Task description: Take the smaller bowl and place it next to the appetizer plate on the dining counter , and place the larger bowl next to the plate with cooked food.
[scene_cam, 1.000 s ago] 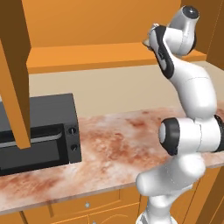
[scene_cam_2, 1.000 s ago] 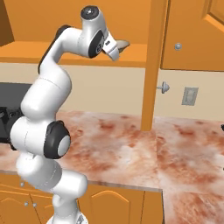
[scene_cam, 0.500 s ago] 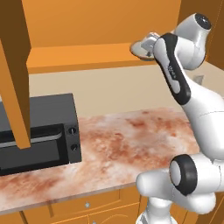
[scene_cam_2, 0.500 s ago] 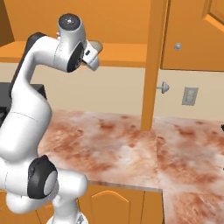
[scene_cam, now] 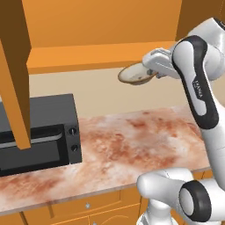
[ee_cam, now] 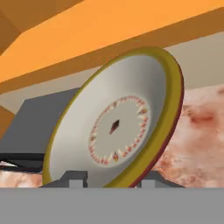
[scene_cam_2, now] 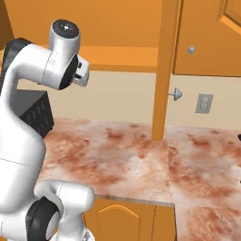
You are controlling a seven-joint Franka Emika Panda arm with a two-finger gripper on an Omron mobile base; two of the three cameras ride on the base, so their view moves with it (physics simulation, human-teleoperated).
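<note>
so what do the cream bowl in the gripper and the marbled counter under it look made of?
Shallow cream bowl with olive-yellow rim and red dotted ring: looks like glazed ceramic, with a smooth painted surface and thick rounded rim, though it's rendered so not certain. Pinkish-brown marbled countertop: looks like polished stone or a laminate imitation, with blotchy veining on a flat slab.

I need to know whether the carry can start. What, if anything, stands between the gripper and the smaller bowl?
Nothing visible does. The gripper is already at the smaller bowl, its fingertips on either side of the rim, and the bowl hangs in the air above the wall counter, right of the microwave.
</note>
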